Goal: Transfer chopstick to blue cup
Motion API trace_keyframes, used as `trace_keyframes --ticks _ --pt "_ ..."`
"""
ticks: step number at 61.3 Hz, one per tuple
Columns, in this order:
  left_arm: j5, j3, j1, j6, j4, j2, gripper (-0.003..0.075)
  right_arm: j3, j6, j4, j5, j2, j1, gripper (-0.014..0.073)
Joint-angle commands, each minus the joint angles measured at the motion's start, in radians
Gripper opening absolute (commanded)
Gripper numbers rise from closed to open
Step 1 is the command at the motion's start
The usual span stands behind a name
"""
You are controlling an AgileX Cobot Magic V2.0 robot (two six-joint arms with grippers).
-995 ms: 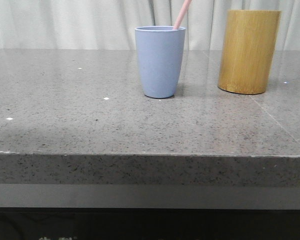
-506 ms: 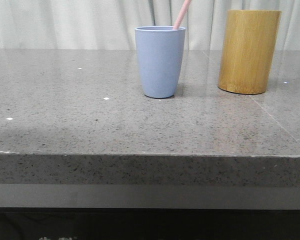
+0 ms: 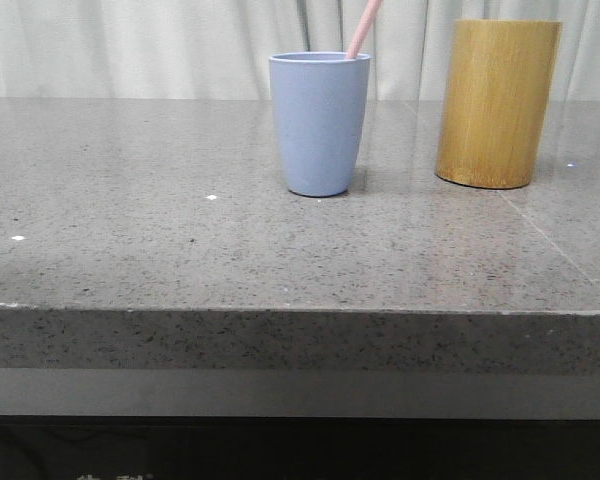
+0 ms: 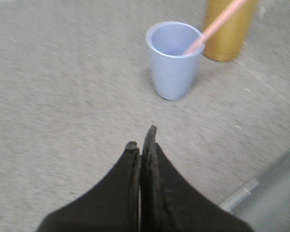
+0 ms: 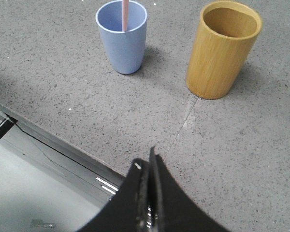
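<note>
Standing upright on the grey speckled stone table (image 3: 130,250), the blue cup (image 3: 320,125) sits toward the far middle of the surface, and the chopstick (image 3: 364,28) rests inside it, leaning to the right against the rim with its upper end running past the top of the front view. Just to the right of the cup, and apart from it, stands the taller bamboo holder (image 3: 497,103), also upright, its open mouth showing nothing inside in the right wrist view. The whole left half of the table is bare, as is the broad near strip between the two vessels and the table's front edge (image 3: 300,310), which runs straight across with a thick stone face below it. A thin seam (image 3: 555,240) in the stone runs from the holder's base toward the near right. Behind the table hangs a pale pleated curtain (image 3: 130,45). The left gripper (image 4: 141,142) hangs over the open surface nearer than the cup, well apart from it, its black fingers pressed together with nothing between them. The right gripper (image 5: 150,162) hangs above the table's near edge, well back from both vessels, its fingers likewise closed tight and empty.
</note>
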Motion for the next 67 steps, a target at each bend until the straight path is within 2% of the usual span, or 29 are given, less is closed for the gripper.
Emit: trace_keyframes --ticks 1,8,15,21,29,36,43,67 --pt "-0.248 0.102 0.061 0.000 0.022 -0.118 -0.0019 -0.024 -0.004 -0.011 -0.070 0.000 -0.001 -0.0067" --pt "-0.468 0.323 0.171 0.000 0.022 -0.293 -0.0019 -0.024 -0.004 -0.011 -0.070 0.000 -0.001 -0.0067" --pt "-0.614 0.526 0.269 0.000 0.022 -0.475 -0.0019 -0.024 -0.004 -0.011 -0.070 0.000 -0.001 -0.0067" --pt "-0.671 0.658 0.335 -0.002 0.006 -0.614 -0.0019 -0.024 -0.004 -0.011 -0.070 0.000 -0.001 -0.0067" --pt "-0.677 0.782 0.404 -0.004 -0.072 -0.747 -0.0019 -0.024 -0.004 -0.011 -0.070 0.000 -0.001 -0.0067" --pt "-0.688 0.850 0.417 -0.004 -0.091 -0.794 -0.0019 -0.024 -0.004 -0.011 -0.070 0.000 -0.001 -0.0067" --pt "-0.761 0.908 0.421 -0.004 -0.091 -0.829 -0.0019 -0.024 -0.004 -0.011 -0.070 0.000 -0.001 -0.0067" --pt "-0.703 0.905 0.461 -0.007 -0.139 -0.839 -0.0019 -0.024 -0.004 -0.011 -0.074 0.000 -0.001 -0.0067"
